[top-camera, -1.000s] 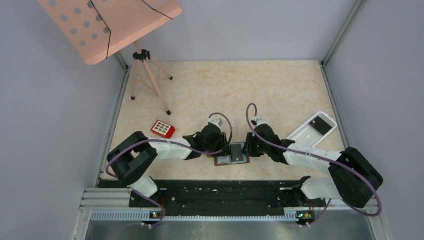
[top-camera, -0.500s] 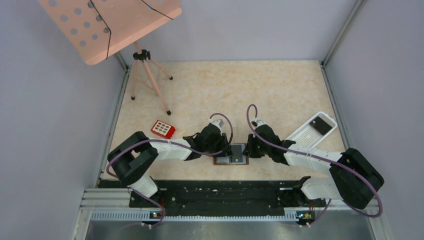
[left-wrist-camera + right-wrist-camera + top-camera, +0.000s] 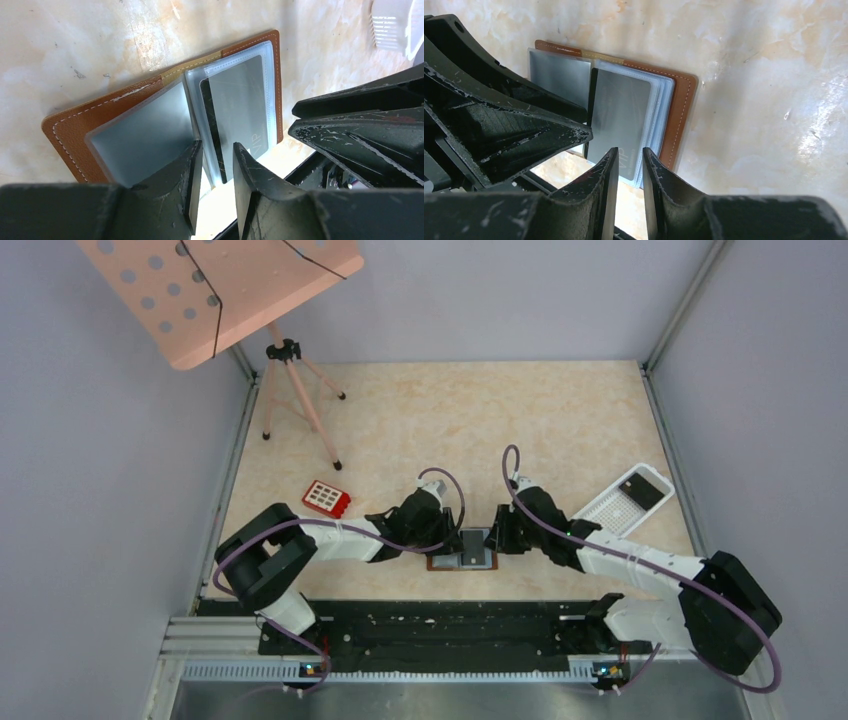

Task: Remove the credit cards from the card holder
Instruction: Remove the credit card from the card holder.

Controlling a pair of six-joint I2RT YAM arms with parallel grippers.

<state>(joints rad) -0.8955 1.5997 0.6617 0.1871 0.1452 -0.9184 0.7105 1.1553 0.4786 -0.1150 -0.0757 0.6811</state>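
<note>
**Subject.** The card holder [image 3: 165, 107] lies open and flat on the table [image 3: 450, 420], close to its near edge, midway between the two arms. Brown cover down, clear sleeves up. A grey card [image 3: 239, 110] sits in the top sleeve on the right-hand leaf, with a darker card edge showing behind it.

**Grippers.** The left gripper [image 3: 217, 150] stands over the near edge at the fold. Its jaws are partly apart, the sleeve edges lie in the gap, and nothing looks pinched. The right gripper [image 3: 629, 152] stands over the near edge of the grey card. Its jaws are a narrow gap apart and have hold of nothing visible.

**Change noted.** Over the last second the holder has kept its place and remains open. The right arm's rear links have swung outward to the right, while its wrist has hardly shifted. No card has left a sleeve. My judgement: the right arm is re-posing for a pull, and extraction from this holder is not yet begun.

**Markings.** "VIP" reads near the grey card's near edge. No brand is legible.

**Surroundings.** A white perforated tray [image 3: 615, 505] well to the right holds a dark flat rectangle, which I cannot identify. A red keypad block [image 3: 326, 498] lies to the left.
</note>
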